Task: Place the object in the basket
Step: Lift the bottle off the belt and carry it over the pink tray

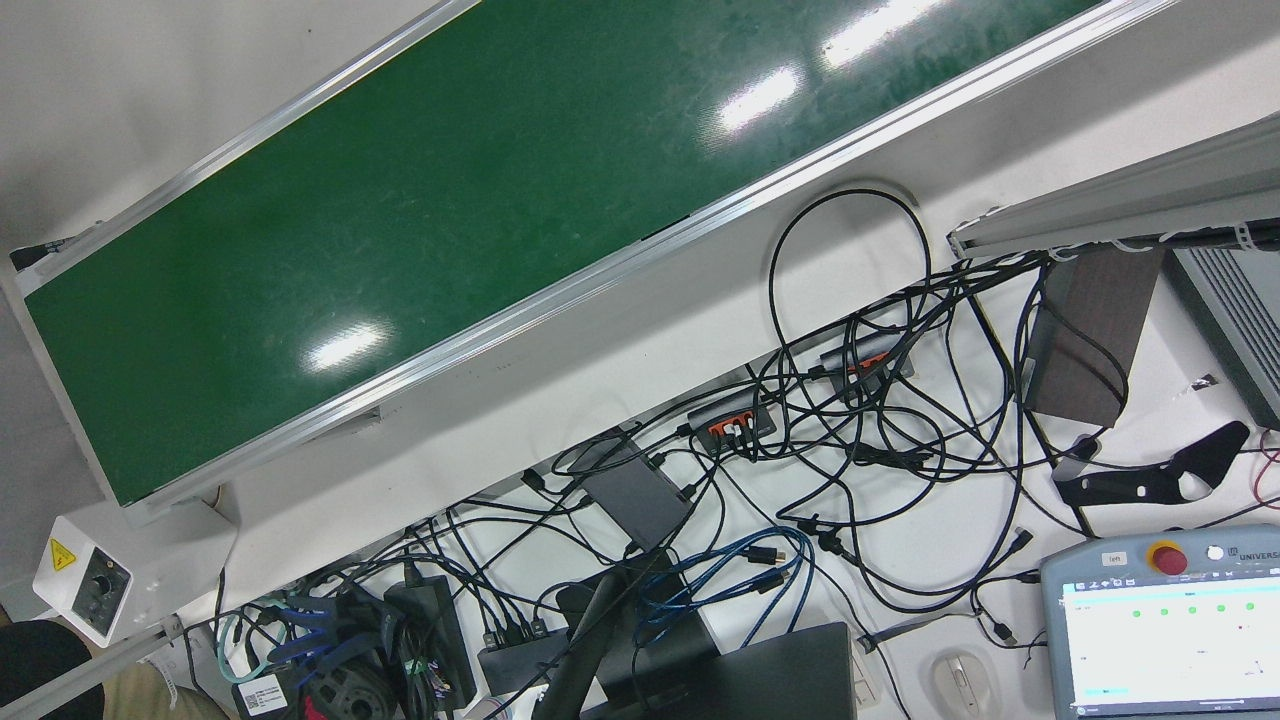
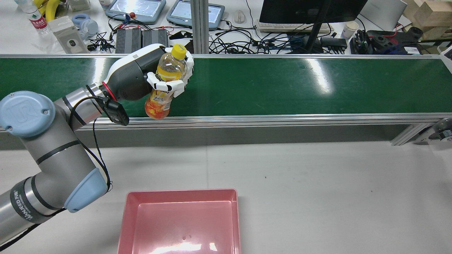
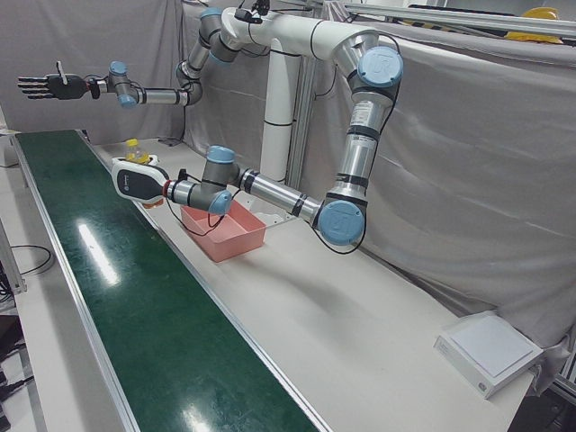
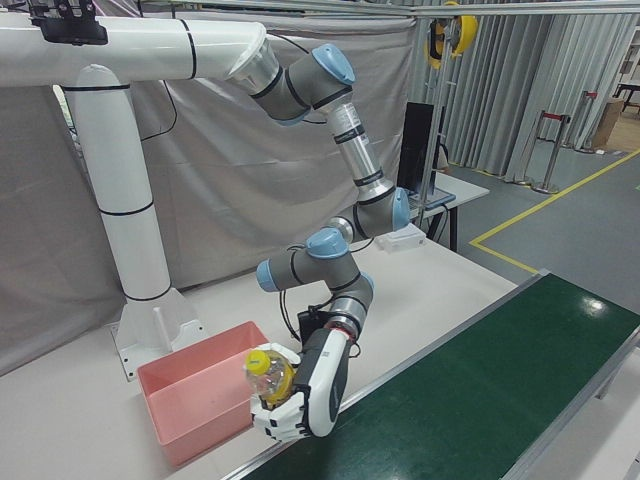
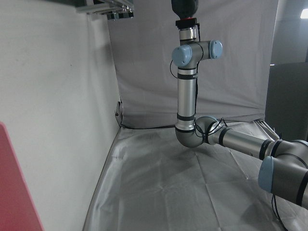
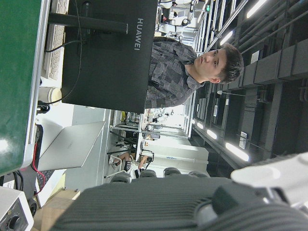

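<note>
bottle (image 2: 166, 84) gripped in left hand (image 2: 169, 76)

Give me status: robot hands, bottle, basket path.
Left robot hand shut on the bottle, lifted over the belt's near edge. Right robot hand open, raised far off. Pink basket empty; nothing visible in the way.

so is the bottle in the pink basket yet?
No. In the rear view the left robot hand holds the bottle over the green conveyor belt, and the pink basket is empty.
</note>
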